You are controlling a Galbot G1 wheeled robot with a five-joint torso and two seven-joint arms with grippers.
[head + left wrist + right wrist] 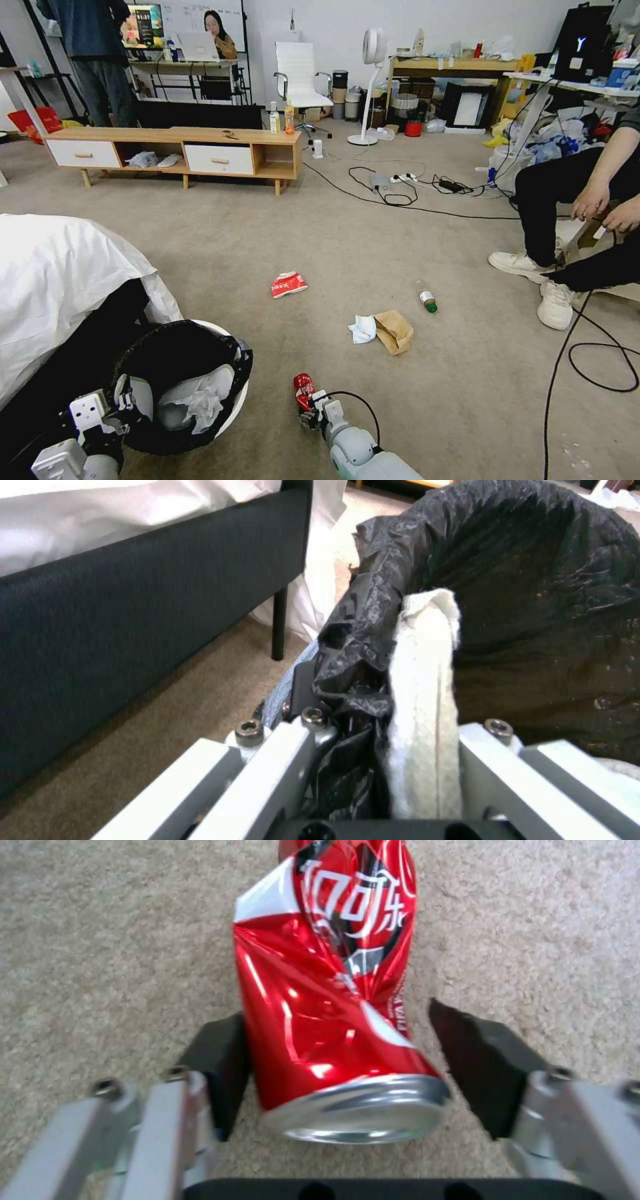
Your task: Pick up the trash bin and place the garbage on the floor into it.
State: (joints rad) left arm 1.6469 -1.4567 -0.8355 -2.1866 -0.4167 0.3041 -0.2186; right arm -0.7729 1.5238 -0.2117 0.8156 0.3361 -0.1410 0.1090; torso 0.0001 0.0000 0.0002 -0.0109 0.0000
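Lying on the floor at about 6 o'clock of the head view: the red soda can, crumpled, long axis running 12 to 6, silver base end turned toward the right gripper. Straddling the can's near end with both black pads; one pad touching or nearly touching the can's side, the other standing off with a clear gap, so jaws parted and not clamped. Lying around the can on all far sides: bare carpet.

Sitting at 7 o'clock, just beside the can: the trash bin, mouth tipped up and toward 1 o'clock, black liner folded over the rim, white tissue already inside. Pinching the bin's near rim and liner, closed on it: the left gripper, with a white strip of tissue caught between the fingers in the left wrist view. Crowding the bin at 9 o'clock: a white-draped bed.

Lying farther out: white tissue and brown paper bag at 1 o'clock, touching each other; green-capped bottle beyond them; red-and-white wrapper at 12 o'clock. Trailing across the carpet at 3 o'clock: a black cable.
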